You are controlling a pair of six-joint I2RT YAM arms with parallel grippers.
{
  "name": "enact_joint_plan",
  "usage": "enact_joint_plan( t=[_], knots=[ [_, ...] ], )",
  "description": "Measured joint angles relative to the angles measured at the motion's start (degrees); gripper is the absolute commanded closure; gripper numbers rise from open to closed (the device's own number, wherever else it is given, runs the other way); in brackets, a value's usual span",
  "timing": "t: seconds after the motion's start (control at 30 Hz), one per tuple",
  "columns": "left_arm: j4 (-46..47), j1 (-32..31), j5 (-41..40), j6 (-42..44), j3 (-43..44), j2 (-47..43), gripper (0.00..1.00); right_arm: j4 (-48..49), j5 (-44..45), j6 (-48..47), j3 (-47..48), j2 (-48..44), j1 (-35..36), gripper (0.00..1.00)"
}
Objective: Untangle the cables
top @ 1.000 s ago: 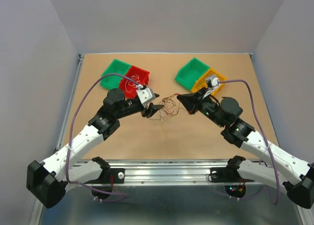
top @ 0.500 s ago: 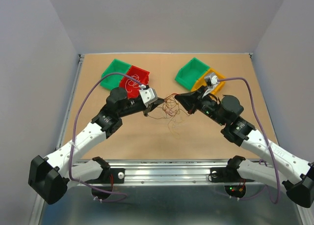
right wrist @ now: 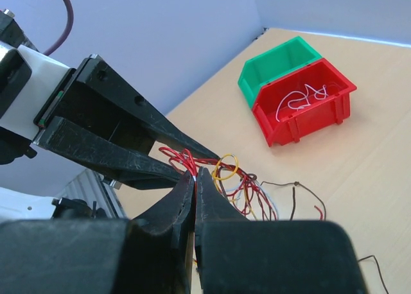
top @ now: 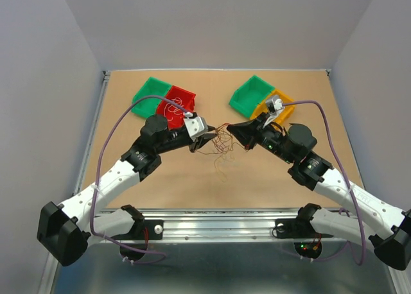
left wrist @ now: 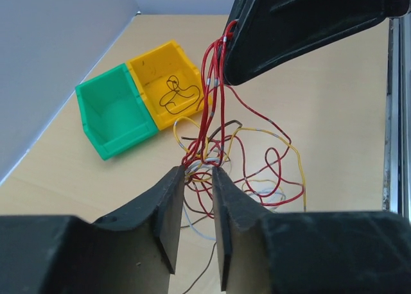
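A: Status?
B: Early. Over the middle of the table (top: 257,178) the cables (top: 221,143) are one knotted clump, hung between the two arms. One loose strand trails toward the near edge.
A: Anything sorted?
B: Red bin (top: 176,108) holds a white wire (right wrist: 298,98), yellow bin (left wrist: 167,82) a dark wire (left wrist: 176,92). I'd call that two out, bulk left.
A: Pincers?
B: Right pincer (right wrist: 195,175) is pressed together, pinching red strands at its tip. Left pincer (left wrist: 198,178) is slightly spread, strands at the gap. Can't tell if any is caught.
A: Next?
B: Probably working one strand free of the knot.
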Motion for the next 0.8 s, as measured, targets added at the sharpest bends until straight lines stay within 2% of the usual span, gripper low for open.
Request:
enact_joint_plan(
  t=[0.03, 0.07, 0.23, 0.3, 0.33, 0.4, 0.53, 0.57, 0.63, 0.67, 0.8],
  knots=[
    [0.2, -0.1, -0.2, 0.1, 0.0, 0.2, 0.56, 0.0, 0.0, 0.1, 0.0, 0.0, 0.0, 1.00],
    [0.2, -0.2, -0.3, 0.2, 0.0, 0.3, 0.47, 0.0, -0.2, 0.2, 0.0, 0.0, 0.0, 0.99],
    [0.6, -0.7, -2.0, 0.7, 0.0, 1.0, 0.47, 0.0, -0.4, 0.5, 0.0, 0.0, 0.0, 0.99],
    [1.0, -0.8, -2.3, 1.0, -0.1, 1.0, 0.56, 0.0, -0.4, 0.6, 0.1, 0.0, 0.0, 0.99],
    [1.4, -0.8, -2.4, 1.2, -0.2, 1.0, 0.67, 0.0, -0.4, 0.7, 0.2, 0.0, 0.0, 0.99],
    [2.0, -0.8, -2.6, 1.6, -0.9, 0.8, 0.71, 0.0, -0.4, 0.7, 0.7, 0.0, 0.0, 0.99],
    [2.6, -0.8, -2.4, 2.4, -2.3, -0.3, 0.71, 0.0, -0.6, 0.7, 1.3, 0.0, 0.0, 0.99],
    [2.6, -0.8, -2.2, 2.7, -2.7, -0.8, 0.80, 0.0, -0.6, 0.8, 1.3, 0.0, 0.0, 0.99],
    [2.9, -0.8, -1.9, 3.3, -3.5, -2.0, 0.90, 0.0, -0.6, 0.9, 1.4, -0.1, 0.0, 0.99],
    [3.0, -0.8, -1.8, 3.6, -3.8, -2.6, 1.00, 0.0, -0.7, 0.9, 1.4, -0.1, 0.0, 0.99],
    [3.7, -0.9, -1.4, 4.0, -4.2, -3.5, 1.00, 0.1, -1.0, 1.2, 1.8, -0.1, 0.0, 0.99]
  ],
)
